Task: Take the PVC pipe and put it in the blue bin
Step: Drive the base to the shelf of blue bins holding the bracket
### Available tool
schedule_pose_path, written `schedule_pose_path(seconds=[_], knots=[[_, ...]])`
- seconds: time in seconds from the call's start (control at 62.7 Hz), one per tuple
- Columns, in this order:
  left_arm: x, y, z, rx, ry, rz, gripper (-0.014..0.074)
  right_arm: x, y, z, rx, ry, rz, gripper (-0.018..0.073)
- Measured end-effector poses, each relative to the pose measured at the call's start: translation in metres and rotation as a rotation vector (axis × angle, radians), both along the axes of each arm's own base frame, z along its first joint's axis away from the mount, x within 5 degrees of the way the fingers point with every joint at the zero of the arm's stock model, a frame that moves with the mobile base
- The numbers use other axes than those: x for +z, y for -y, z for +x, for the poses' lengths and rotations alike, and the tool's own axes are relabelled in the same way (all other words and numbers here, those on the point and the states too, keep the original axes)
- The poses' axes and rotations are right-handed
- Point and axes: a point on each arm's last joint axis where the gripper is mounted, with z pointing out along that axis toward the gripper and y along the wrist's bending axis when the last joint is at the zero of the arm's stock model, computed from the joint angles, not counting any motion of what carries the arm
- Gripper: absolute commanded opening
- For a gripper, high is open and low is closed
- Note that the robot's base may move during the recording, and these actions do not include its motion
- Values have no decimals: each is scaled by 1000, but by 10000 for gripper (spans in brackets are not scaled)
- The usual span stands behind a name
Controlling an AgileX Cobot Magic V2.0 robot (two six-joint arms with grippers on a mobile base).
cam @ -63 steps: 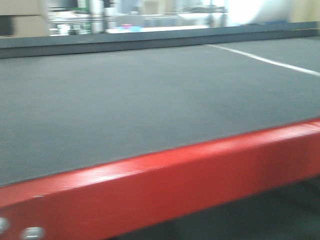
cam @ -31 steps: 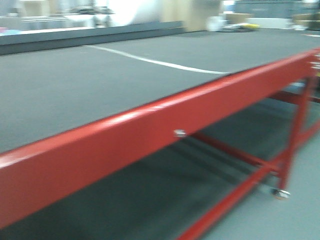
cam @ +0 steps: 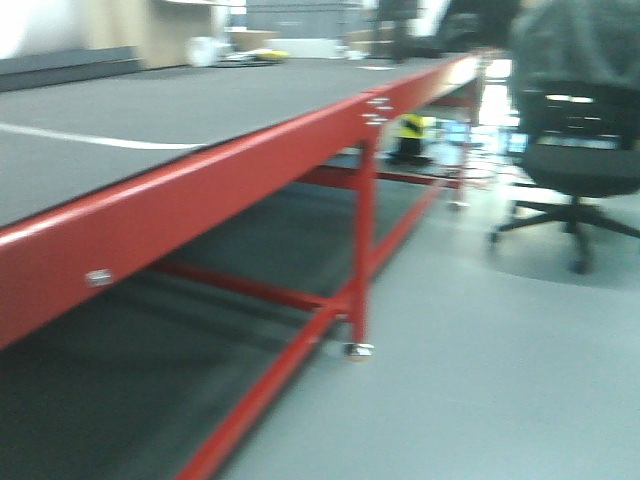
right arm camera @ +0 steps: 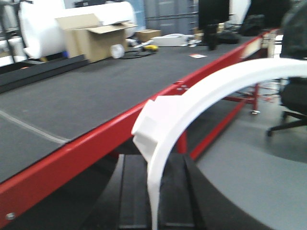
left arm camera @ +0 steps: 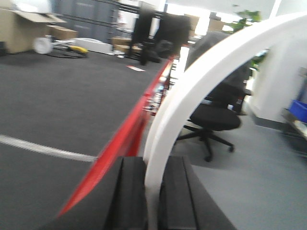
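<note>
2 things fill the front view: a red-framed table (cam: pixel 250 170) and an office chair (cam: pixel 585 165). Left wrist view: the left gripper (left arm camera: pixel 152 165) pinches the curved white PVC pipe (left arm camera: pixel 192 91) tightly, beside the table's red edge. Right wrist view: the right gripper (right arm camera: pixel 154 163) clamps the PVC pipe (right arm camera: pixel 201 91) likewise.

One long red-framed worktop (cam: pixel 230 160) is filling the front view, with one white stripe (cam: pixel 100 140) running across it. One office chair (cam: pixel 575 165) is standing off the worktop's right side. One yellow object (right arm camera: pixel 151 47) is lying on the worktop's far part. At least two cardboard boxes (right arm camera: pixel 96 38) and one white roll (right arm camera: pixel 48 26) are sitting beyond the worktop's far side. One blue bin (left arm camera: pixel 300 110) is showing well beyond the worktop. Two tools are showing, the left tool (left arm camera: pixel 153 201) and the right tool (right arm camera: pixel 153 206), each pinching one curved white PVC pipe (left arm camera: pixel 192 86). Whether that is one pipe or two cannot be told.
</note>
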Motion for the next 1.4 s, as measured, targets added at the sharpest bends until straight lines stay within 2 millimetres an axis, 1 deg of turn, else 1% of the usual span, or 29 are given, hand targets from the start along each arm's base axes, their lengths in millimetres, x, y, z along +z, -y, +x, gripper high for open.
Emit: schedule_pose_path(seconds=[1.405], knots=[[0, 0, 0, 0, 0, 0, -111, 0, 0, 0, 0, 0, 0, -169]])
